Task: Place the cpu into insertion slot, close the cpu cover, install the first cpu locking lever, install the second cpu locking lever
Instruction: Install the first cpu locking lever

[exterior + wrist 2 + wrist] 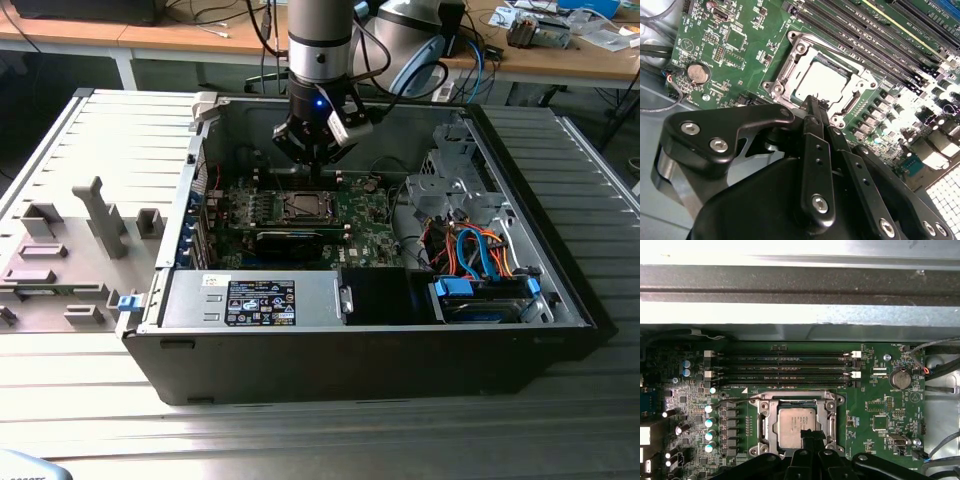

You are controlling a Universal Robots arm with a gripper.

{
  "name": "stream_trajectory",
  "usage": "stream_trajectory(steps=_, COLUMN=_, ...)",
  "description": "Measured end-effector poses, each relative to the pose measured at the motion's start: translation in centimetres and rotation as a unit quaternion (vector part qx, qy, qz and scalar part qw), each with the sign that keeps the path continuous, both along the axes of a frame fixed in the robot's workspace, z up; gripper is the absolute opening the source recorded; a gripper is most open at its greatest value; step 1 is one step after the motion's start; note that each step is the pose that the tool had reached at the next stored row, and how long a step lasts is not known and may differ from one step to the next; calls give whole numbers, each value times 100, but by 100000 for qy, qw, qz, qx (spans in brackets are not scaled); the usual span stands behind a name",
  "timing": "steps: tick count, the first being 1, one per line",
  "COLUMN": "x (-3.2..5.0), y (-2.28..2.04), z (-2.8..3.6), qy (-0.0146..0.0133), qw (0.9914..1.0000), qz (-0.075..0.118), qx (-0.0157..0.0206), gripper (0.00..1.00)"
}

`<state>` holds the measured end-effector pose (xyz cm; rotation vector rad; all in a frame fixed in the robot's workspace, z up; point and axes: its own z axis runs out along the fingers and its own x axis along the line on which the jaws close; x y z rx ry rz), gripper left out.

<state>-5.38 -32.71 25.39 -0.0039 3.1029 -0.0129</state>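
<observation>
In the exterior view, a grey plastic tray (70, 255) with raised blocks was seen far off toward the exterior view's left of the gripper (312, 170), outside the open computer case (400, 340). The gripper was hung from the arm (320, 40) inside the case, just above the green motherboard (370, 235). The insertion slot (300, 207) was seen right under the gripper. Orange and blue cables (478, 255) were seen well apart from the gripper, toward the exterior view's right. In the second wrist view, a round coin battery (697, 73) was found on the motherboard (740, 55), off to one side of the gripper (812, 104). The black fingers (816, 150) were pressed together, with nothing held between them, and their tip was held in the air above the cpu (824, 81). The cpu was laid flat in the insertion slot (790, 80), and its silver top was left bare. The cpu cover (837, 64) was seen as a metal frame around the chip. Long black memory slots (875, 40) were lined up just past the slot. In the first wrist view, the same cpu (796, 426) was seen in the slot (765, 425), with the clenched gripper (812, 434) hovering above it.
</observation>
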Motion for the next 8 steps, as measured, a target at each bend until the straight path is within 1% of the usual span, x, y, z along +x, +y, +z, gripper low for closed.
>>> stream_trajectory(steps=8, x=-33, y=0, z=0, qy=0, qw=100000, qz=5, qx=-1, gripper=11)
